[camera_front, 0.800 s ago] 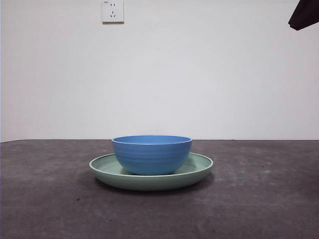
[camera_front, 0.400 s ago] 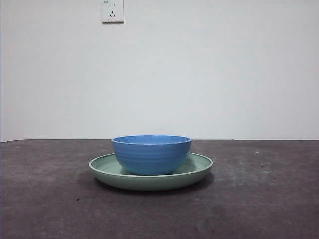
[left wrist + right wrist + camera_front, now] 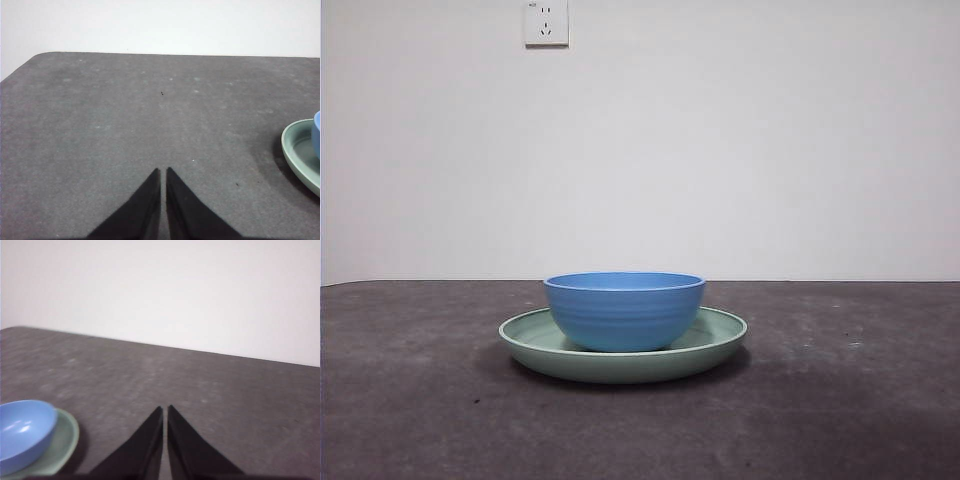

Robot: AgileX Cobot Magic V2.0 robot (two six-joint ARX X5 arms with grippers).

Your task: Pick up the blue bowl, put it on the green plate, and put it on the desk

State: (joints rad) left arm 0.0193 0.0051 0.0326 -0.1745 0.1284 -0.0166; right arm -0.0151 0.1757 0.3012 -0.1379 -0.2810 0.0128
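Observation:
The blue bowl stands upright in the middle of the green plate, which rests on the dark desk. Neither gripper shows in the front view. In the left wrist view my left gripper is shut and empty over bare desk, with the green plate and a sliver of the bowl off to one side. In the right wrist view my right gripper is shut and empty, apart from the blue bowl on the plate.
A white wall socket sits high on the pale wall behind the desk. The desk's rounded far corner shows in the left wrist view.
The black arm tip at the front view's top right corner has left the picture. The bowl and plate have not moved.

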